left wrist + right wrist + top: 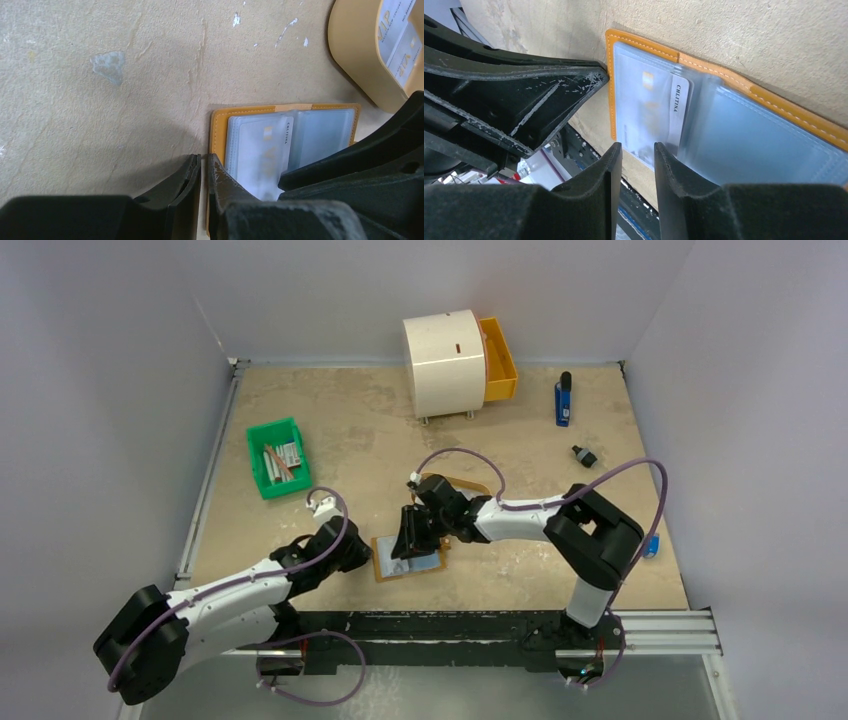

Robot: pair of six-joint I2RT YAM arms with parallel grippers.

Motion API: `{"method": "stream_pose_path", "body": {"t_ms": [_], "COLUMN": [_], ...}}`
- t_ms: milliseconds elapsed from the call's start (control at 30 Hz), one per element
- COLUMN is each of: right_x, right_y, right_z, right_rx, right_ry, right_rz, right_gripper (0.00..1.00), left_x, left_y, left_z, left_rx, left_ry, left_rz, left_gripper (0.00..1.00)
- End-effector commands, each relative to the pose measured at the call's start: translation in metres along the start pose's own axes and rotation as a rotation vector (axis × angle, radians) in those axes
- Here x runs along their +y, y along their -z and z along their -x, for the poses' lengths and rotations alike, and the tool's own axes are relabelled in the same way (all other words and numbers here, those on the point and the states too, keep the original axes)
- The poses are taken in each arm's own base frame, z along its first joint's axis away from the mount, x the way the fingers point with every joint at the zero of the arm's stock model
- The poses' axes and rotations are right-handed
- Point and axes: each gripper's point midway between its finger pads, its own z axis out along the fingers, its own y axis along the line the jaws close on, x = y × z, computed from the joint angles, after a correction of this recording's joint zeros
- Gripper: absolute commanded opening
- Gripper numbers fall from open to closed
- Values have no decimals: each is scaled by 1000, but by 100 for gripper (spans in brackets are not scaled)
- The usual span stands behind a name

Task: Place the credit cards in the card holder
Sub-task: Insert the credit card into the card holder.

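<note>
Left tool (204, 162): jaws nearly together, with only a thin slit between them. The tips are down at the left edge of the card holder (320, 132), and one finger (222, 182) lies over its stitched border. I cannot tell whether that edge is pinched.
Right tool (636, 147): jaws apart, nothing clamped between them. It is poised low over the holder's open face, at the edge of a clear sleeve.
Card holder: lies open and flat on the counter (100, 125), between the two arms. The orange cover is underneath and the clear plastic sleeves face up.
Credit card (260, 150): sits inside the sleeve nearest the left tool. It is pale, with a small gold mark and a line of dark print along one edge.
Other credit cards (400, 45): lie in the tan tray (355, 55). They are pale, with "VIP" print.
Tan tray: oval with a raised rim, just beyond the holder. In the top view the right tool partly hides it.
Green bin (254, 460): well to the left, holding white and brown sticks.
White cabinet (445, 365): at the back of the counter, with its orange drawer (500, 365) standing out to the right.
Blue object (563, 402) and small black object (584, 455): far right, well apart from the holder.
</note>
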Motion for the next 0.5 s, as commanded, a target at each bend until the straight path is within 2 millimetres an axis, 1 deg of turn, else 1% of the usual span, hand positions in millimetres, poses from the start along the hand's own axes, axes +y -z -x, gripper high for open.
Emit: {"method": "stream_pose_path", "body": {"t_ms": [0,67,167,267,333,467], "right_x": [16,14,14,10,5,0], "right_y": [-2,1,14,26,27,20], "right_z": [5,6,7,14,16,14], "right_rx": [0,-10,-43,-98,-98,-63], "right_ry": [39,40,34,28,29,43], "right_rz": [33,20,2,-37,-62,-76], "right_gripper": [32,32,32,33,33,33], "left_x": [8,9,11,13,14,13], "left_y": [-2,-2,0,1,1,1], "left_z": [-9,-9,-8,-6,-5,-5], "left_rx": [32,32,25,15,11,13], "left_ry": [-7,-7,-9,-11,-12,-11], "left_rz": [15,17,27,35,37,34], "left_gripper": [10,9,9,9,9,8]}}
